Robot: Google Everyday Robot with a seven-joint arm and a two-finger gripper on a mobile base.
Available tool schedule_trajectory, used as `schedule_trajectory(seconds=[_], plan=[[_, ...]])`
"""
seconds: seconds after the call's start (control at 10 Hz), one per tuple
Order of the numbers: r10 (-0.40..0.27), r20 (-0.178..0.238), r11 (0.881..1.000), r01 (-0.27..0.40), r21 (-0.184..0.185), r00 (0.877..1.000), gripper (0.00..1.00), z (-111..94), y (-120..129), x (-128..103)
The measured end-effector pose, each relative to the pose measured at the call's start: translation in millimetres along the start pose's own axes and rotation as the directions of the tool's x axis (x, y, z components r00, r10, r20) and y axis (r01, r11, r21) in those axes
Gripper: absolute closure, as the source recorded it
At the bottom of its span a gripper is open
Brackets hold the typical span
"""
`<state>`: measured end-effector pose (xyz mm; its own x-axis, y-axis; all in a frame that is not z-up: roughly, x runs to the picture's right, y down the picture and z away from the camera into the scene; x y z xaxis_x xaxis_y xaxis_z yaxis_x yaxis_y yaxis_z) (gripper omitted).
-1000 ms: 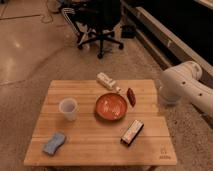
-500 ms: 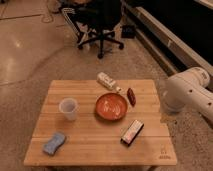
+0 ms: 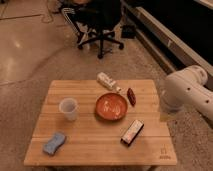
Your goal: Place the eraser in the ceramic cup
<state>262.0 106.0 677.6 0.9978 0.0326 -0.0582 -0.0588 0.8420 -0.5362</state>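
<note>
Only the arm (image 3: 187, 90) has changed over the last second: its white elbow has sunk and rolled slightly beside the desk (image 3: 90, 135), off the 3 o'clock edge. Nothing on the desk has moved. Judge from that that you are only starting the approach; the pick has not begun.

The pincer is outside the picture, somewhere beyond the 3 o'clock side, so you cannot tell whether it is released or clenched. It carries nothing from this desk, since every item lies in place.

Your eraser (image 3: 132, 132) lies flat at about 4 o'clock from the desk's middle, near the front edge. It is a small oblong block with black sides and a pale top, and its long axis runs from 7 o'clock to 1 o'clock. It touches nothing; the orange-red bowl (image 3: 111, 106) sits just beyond it at 11 o'clock.

The ceramic cup (image 3: 68, 108) stands upright at 9 o'clock, mouth open, well apart from the eraser, with the bowl between them. The blue sponge (image 3: 54, 143) at 7 o'clock is not your target.
</note>
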Motion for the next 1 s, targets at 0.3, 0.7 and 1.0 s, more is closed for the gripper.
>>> schedule_trajectory(seconds=[0.3, 0.7, 1.0], plan=[[0.000, -0.002, 1.000, 0.000, -0.007, 1.000, 0.55, -1.3, 13.4, 2.1], [0.000, -0.003, 1.000, 0.000, -0.006, 1.000, 0.55, -1.1, 10.8, 1.5], [0.005, 0.006, 1.000, -0.005, -0.009, 1.000, 0.55, 0.2, 9.6, -2.6]])
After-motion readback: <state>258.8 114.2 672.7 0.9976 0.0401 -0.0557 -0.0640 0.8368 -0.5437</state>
